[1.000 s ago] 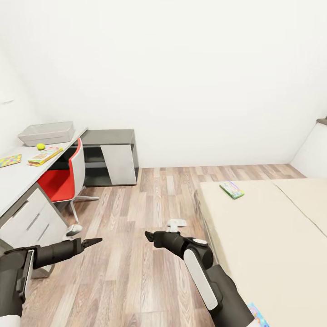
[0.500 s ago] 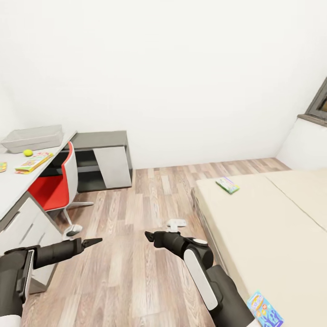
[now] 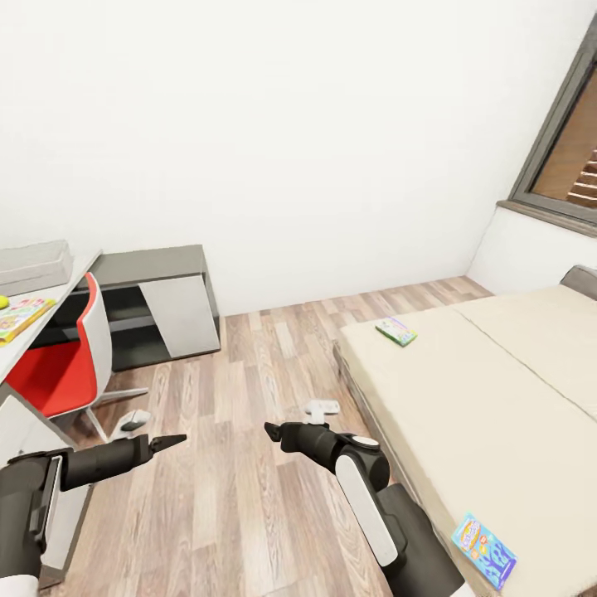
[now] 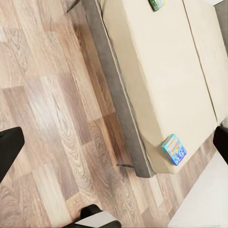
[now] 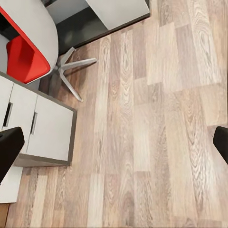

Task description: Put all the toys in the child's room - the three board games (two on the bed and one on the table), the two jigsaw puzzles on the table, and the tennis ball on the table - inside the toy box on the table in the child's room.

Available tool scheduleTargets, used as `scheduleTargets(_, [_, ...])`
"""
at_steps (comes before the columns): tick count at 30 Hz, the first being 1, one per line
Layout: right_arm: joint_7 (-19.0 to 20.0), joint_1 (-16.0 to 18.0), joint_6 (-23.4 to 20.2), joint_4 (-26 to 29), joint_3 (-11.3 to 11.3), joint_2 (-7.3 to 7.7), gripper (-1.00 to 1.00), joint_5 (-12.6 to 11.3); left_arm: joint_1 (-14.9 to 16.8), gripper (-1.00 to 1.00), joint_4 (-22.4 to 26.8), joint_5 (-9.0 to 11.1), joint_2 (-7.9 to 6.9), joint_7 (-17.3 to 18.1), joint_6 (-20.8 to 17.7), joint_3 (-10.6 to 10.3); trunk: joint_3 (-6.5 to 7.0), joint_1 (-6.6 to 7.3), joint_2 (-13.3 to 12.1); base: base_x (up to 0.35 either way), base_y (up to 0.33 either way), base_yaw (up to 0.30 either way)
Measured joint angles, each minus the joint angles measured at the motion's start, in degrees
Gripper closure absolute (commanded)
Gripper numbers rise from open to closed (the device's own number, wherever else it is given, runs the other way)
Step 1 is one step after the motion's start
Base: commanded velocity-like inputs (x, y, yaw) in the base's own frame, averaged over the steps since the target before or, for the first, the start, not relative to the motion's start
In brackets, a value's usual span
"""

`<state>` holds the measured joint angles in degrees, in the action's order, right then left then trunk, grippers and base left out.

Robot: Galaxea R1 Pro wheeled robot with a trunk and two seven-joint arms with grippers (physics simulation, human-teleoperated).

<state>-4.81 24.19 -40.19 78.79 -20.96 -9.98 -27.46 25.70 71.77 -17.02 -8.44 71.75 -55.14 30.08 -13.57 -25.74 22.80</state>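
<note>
- Bed (image 3: 497,398): beige mattress, dark grey frame.
- Small board game (image 3: 483,550): bright blue with multicolour print.
- Second board game (image 3: 395,332): green edges, pale top.
- Floor (image 3: 249,464): brown wood planks, visible grain.
- Chair (image 3: 58,365): red seat, pale grey back.
- Wall (image 3: 290,124): plain white.
- Window frame (image 3: 547,133): dark grey.
- Arms: black with white panels.

bright, even, sharp renders

Wood-plank floor (image 3: 249,431) runs through the middle, with a red swivel chair (image 3: 62,365) on a silver star base. Behind the chair sits a low dark grey unit (image 3: 153,286) with a white panel. A dark-framed window (image 3: 564,141) fills the far corner.
</note>
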Motion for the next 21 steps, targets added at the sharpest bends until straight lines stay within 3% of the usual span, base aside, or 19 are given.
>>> scheduleTargets(21, [0.02, -0.01, 0.06, -0.24, 0.01, 0.0, -1.0, 0.0, 0.0, -1.0, 0.0, 0.01, 0.04, 0.0, 0.0, -0.04, 0.11, 0.01, 0.0, 0.197, 0.187, -0.274])
